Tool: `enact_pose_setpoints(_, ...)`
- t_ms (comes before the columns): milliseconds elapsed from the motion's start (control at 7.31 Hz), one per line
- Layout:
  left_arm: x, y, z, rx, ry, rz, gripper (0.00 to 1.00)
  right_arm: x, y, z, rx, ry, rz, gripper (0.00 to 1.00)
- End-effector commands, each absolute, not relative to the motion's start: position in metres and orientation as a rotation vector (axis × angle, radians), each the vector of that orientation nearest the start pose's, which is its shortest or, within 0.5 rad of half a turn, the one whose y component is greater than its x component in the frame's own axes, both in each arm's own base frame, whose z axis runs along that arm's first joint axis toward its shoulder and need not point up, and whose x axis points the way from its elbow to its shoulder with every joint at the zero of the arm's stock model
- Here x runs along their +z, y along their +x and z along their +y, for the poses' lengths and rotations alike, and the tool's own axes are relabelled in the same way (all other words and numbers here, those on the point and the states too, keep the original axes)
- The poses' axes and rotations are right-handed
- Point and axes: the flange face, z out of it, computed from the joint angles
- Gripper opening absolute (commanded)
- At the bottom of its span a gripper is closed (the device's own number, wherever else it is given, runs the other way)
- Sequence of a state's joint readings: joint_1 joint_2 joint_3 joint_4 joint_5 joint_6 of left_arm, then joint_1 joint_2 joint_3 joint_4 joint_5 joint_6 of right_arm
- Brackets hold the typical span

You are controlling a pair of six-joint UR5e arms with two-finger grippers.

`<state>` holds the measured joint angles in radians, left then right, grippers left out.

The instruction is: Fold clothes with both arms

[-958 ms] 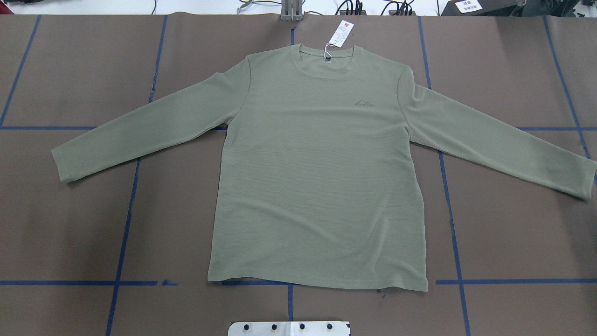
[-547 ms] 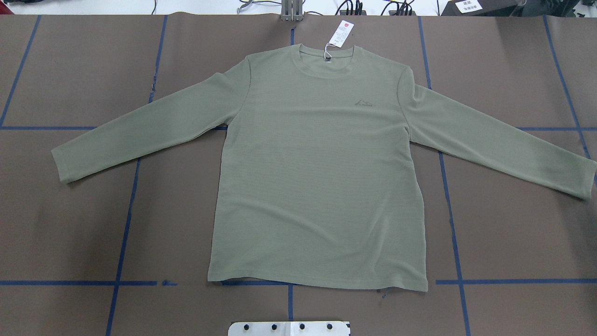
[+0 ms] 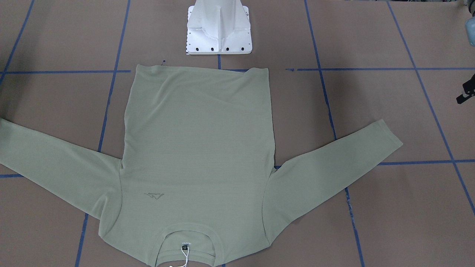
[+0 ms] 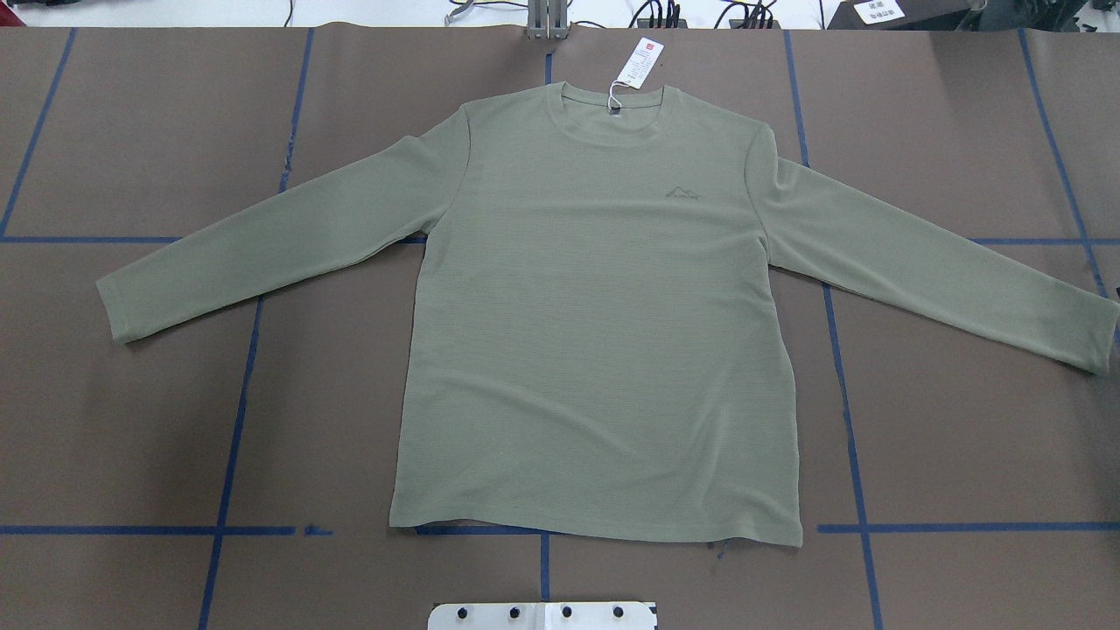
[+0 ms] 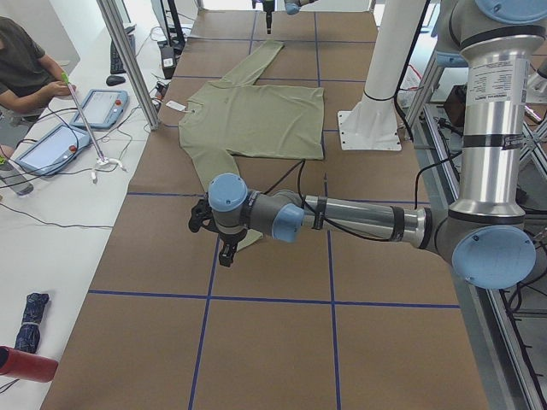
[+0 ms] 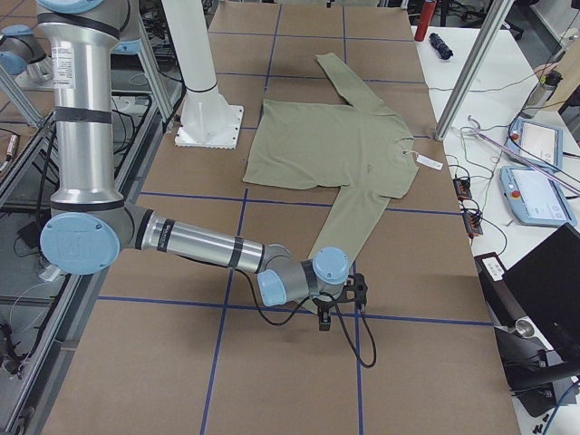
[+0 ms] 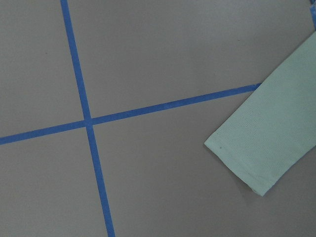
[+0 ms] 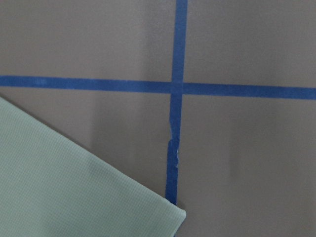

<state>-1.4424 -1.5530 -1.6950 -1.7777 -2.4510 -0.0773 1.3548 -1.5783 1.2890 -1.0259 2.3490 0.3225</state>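
Note:
The sage-green long-sleeved shirt lies flat and face up, sleeves spread, collar at the far edge with the white hang tag. No arm shows in the overhead view. In the exterior left view my left gripper hovers by the near sleeve's cuff; the left wrist view shows that cuff to the right, with no fingers in view. A black part of it shows at the front view's edge. My right gripper hovers just past the other cuff. Both grippers are open.
The white pedestal base stands at the shirt's hem side. Blue tape lines cross the brown table cover. A side table with tablets, cables and an operator runs along the collar side.

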Motion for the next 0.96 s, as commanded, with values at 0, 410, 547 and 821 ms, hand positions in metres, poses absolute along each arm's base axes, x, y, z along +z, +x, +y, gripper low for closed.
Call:
enact_pose_setpoints(0, 0.569, 0.008, -0.503, 0.192, 0.215, 0.898, 1.00, 0.753, -0.051, -0.493, 0.031, -0.006, -0.810, 0.86)
enact_pose_setpoints(410, 0.568, 0.008, -0.504, 0.193, 0.216, 0.898, 1.00, 0.759, -0.064, -0.504, 0.018, -0.030, -0.814, 0.86)
enact_pose_setpoints(547, 0.568, 0.008, -0.504, 0.193, 0.217, 0.898, 1.00, 0.757, -0.067, -0.507, 0.019, -0.031, -0.815, 0.85)
enact_pose_setpoints(821, 0.567, 0.008, -0.505, 0.193, 0.217, 0.898, 1.00, 0.758, -0.069, -0.505, 0.019, -0.038, -0.816, 0.66)
